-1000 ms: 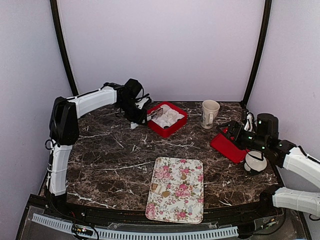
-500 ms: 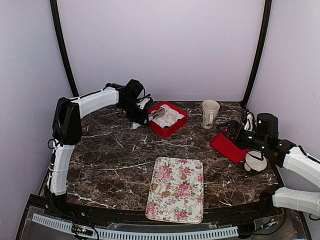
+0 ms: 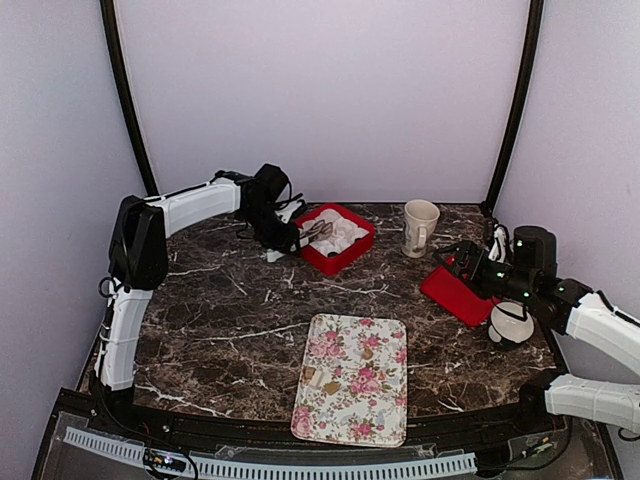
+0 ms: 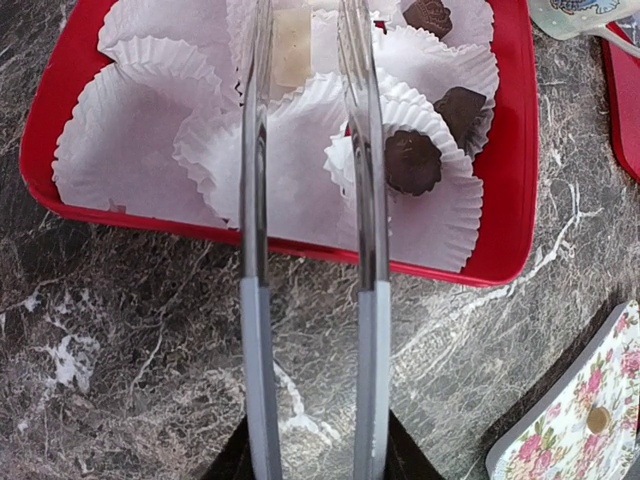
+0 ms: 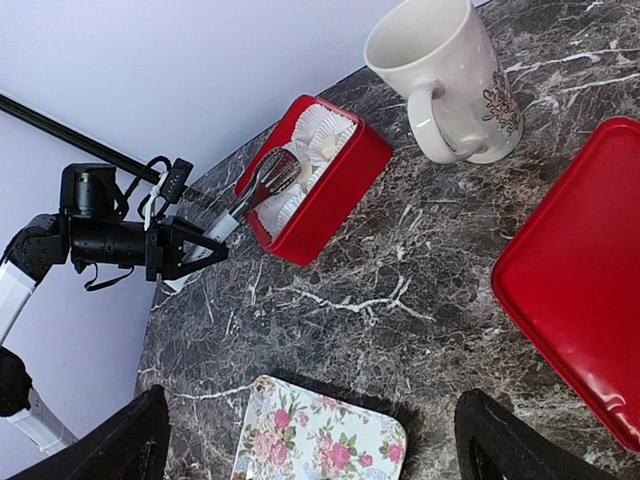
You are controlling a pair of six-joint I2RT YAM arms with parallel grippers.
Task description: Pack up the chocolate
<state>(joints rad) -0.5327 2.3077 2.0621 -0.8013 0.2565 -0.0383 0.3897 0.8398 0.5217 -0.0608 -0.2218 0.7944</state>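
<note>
Your marble table (image 3: 220, 310) carries everything. Your left arm (image 3: 190, 203) reaches from the left edge toward the back, and your right arm (image 3: 560, 300) lies low along the right side.

The left gripper (image 4: 305, 60) hangs over the red box (image 4: 515, 150) with its two long fingers (image 4: 254, 200) parallel and apart. A cream piece (image 4: 291, 45) sits in the gap between them, narrower than that gap, and you cannot tell whether either finger touches it. The right gripper (image 5: 310, 420) has its jaws spread wide with nothing between them. From above it sits over the far left corner of the flat red tray (image 3: 455, 293).

The floral tray (image 3: 385, 400) lies at the near middle of the table, well apart from both grippers. The red box stands at the back, near the centre, lined with white crinkled paper cups (image 4: 140, 140). The mug (image 3: 420, 227) stands upright to its right, handle toward the front. A small white rounded object (image 3: 511, 325) rests beside the right arm.

The chocolate is split between two places: three dark pieces (image 4: 413, 162) lie in cups on the box's right side, the nearest just beside the right finger, and a few small tan pieces (image 3: 310, 374) lie on the floral tray, mostly toward its left side
</note>
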